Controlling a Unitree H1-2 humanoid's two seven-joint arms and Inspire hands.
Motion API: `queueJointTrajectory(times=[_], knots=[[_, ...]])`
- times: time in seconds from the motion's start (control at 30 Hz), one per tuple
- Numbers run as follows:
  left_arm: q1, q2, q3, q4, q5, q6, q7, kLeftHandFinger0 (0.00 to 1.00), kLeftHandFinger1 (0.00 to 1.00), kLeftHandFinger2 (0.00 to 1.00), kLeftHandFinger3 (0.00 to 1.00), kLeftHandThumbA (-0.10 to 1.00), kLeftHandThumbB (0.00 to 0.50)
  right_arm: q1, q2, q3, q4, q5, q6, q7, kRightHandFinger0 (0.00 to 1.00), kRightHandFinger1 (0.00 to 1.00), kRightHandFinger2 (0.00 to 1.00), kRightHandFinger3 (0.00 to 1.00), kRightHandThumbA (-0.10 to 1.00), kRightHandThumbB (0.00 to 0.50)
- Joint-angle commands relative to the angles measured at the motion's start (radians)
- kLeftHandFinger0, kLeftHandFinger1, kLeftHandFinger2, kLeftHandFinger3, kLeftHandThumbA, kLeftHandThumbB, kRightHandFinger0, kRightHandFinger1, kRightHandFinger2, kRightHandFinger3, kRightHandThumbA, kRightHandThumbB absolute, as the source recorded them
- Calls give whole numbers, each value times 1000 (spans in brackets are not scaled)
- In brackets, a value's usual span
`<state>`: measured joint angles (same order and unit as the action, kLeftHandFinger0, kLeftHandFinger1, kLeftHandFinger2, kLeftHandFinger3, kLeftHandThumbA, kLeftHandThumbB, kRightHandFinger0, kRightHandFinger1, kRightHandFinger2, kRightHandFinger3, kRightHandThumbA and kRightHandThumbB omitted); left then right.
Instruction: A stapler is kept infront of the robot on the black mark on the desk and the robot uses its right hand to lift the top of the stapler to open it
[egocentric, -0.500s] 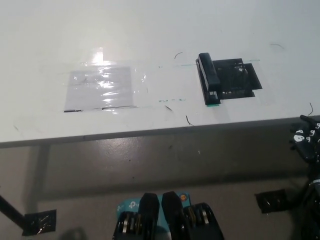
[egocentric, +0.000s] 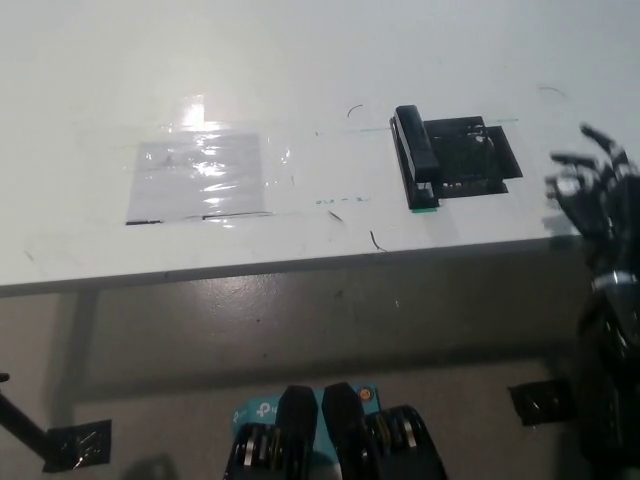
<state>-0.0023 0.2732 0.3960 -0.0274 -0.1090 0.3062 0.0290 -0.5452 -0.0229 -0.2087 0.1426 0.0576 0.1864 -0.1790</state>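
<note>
The black stapler (egocentric: 416, 158) lies closed along the left edge of the black mark (egocentric: 470, 160) on the white desk (egocentric: 300, 60). A glossy taped sheet (egocentric: 198, 178) lies well to its left (glare on it). The black right hand (egocentric: 592, 190) hovers over the desk's edge, right of the mark, fingers spread, holding nothing. Below the desk runs a grey floor (egocentric: 300, 320) with black tape patches.
</note>
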Motion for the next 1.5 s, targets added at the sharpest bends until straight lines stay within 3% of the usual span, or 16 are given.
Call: queueJointTrajectory(times=[0.0, 0.3, 0.4, 0.47, 0.53, 0.6, 0.97, 1.07, 1.3, 1.47], knots=[[-14, 15, 3, -26, -5, -2, 12, 189, 196, 410, 675, 436, 0, -93, 29, 0, -47, 68, 67, 14, 378, 384, 482, 782, 240, 4], [-19, 15, 1, -21, -7, -11, 6, 199, 207, 432, 690, 433, 0, -112, 93, 3, -1, 120, 133, 22, 427, 423, 517, 823, 242, 0], [-22, 14, 5, -30, -10, -2, 9, 170, 199, 434, 676, 478, 0, -117, 137, -50, 10, 200, 208, 0, 486, 487, 626, 862, 254, 0], [-21, 15, 4, -34, -7, 2, 10, 175, 201, 436, 686, 514, 0, -116, 169, -96, 13, 263, 252, -13, 554, 578, 746, 939, 229, 0], [-23, 17, 7, -24, -9, -9, 8, 194, 217, 463, 715, 534, 0, -132, 227, -171, 40, 357, 284, -109, 529, 594, 777, 941, 209, 0], [-25, 16, 8, -19, -13, -17, 6, 195, 213, 458, 726, 534, 0, -125, 258, -196, 59, 411, 284, -163, 569, 634, 829, 1000, 223, 0], [-20, 15, 10, -32, -9, -14, 9, 213, 221, 455, 690, 459, 0, -76, 313, -193, 52, 441, 284, -239, 600, 693, 814, 991, 236, 0], [-21, 18, 7, -33, -6, -15, 7, 210, 219, 470, 731, 454, 0, -56, 317, -168, 43, 447, 284, -251, 700, 763, 885, 1000, 238, 0], [-25, 22, 9, -33, -11, -14, 4, 206, 212, 451, 716, 459, 0, -36, 311, -112, 56, 455, 284, -271, 695, 755, 867, 1000, 227, 0], [-27, 21, 10, -40, -9, -2, 8, 207, 216, 449, 720, 461, 0, -44, 307, -89, 81, 422, 284, -286, 616, 717, 840, 976, 235, 0]])
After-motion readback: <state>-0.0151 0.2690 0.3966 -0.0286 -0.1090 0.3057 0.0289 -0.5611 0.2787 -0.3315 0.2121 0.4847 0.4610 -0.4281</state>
